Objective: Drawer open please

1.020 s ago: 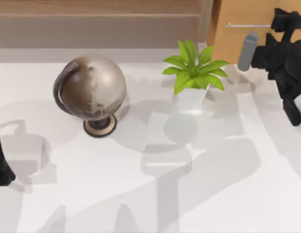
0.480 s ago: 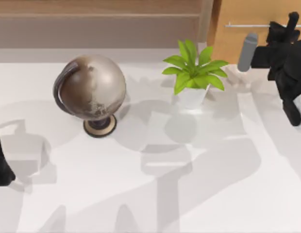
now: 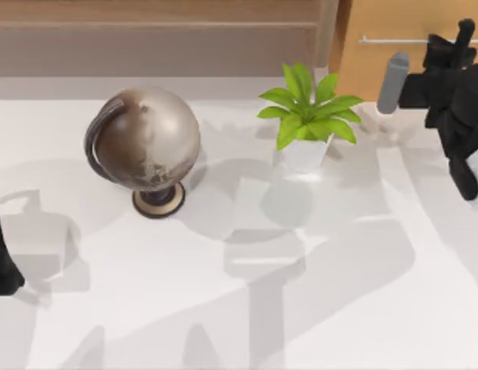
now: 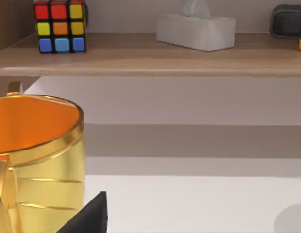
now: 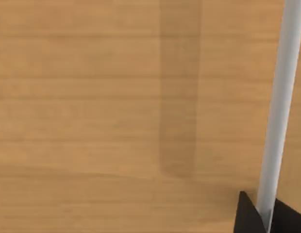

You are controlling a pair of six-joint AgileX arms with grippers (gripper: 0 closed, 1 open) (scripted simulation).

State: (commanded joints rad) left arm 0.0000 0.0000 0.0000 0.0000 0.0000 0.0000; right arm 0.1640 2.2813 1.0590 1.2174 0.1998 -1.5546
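drawer (image 3: 412, 42) sits shut at the counter's far right, beyond the potted plant (image 3: 308, 116). right gripper (image 3: 460, 35) has its jaws closing around the silver handle (image 5: 279, 111); grip firmly, then pull straight back. left arm (image 3: 1, 258) is parked.

One globe (image 3: 144, 141) and one potted plant (image 3: 308, 116) stand on the surface (image 3: 223, 308). There is one drawer (image 3: 393, 58) with one silver bar handle (image 3: 393, 40). The shelf (image 4: 150, 58) carries two colour cubes (image 4: 59, 25), one tissue box (image 4: 195, 30); one golden cup (image 4: 36, 160) stands nearby.
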